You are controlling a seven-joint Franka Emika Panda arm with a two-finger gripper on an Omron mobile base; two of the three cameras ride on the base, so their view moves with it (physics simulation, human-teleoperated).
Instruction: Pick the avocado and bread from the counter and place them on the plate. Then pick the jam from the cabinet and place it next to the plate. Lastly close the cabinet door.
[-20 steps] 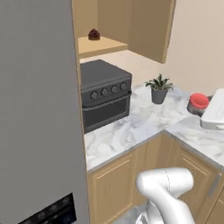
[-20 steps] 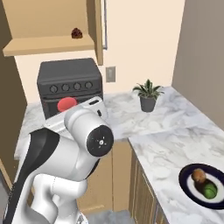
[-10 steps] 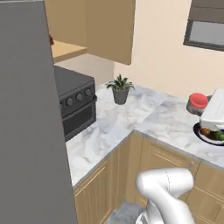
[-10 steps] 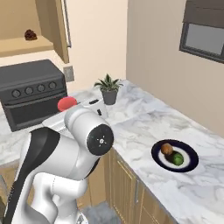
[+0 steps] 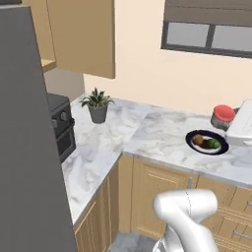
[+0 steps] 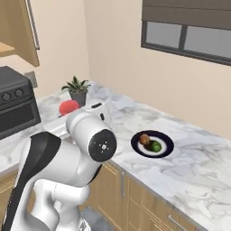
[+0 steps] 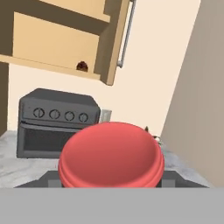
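Observation:
The navy plate [image 5: 220,148] [image 6: 168,147] lies on the marble counter [image 5: 157,130] [image 6: 198,158]. On it sit the brown bread [image 5: 198,140] [image 6: 145,139] and the green avocado [image 5: 212,143] [image 6: 156,146]. A dark red thing [image 7: 81,66] stands on the shelf of the cabinet [image 7: 52,43]. The cabinet door [image 7: 114,39] [image 5: 81,37] [image 6: 18,31] hangs open. My gripper [image 5: 228,121] [image 6: 77,111] [image 7: 111,180] is raised over the counter, shut on the red-lidded jam jar [image 5: 224,115] [image 6: 68,107] [image 7: 111,157].
A dark grey oven [image 5: 61,130] [image 6: 16,106] [image 7: 54,120] stands under the cabinet, with a potted plant [image 5: 98,106] [image 6: 77,89] beside it. A tall grey appliance side [image 5: 24,147] walls off the left. A window [image 5: 211,34] [image 6: 189,38] is above the counter.
The whole picture has shifted as the base drove: oven and cabinet slid left and the plate moved toward the middle. The red-lidded jar stayed in my gripper.

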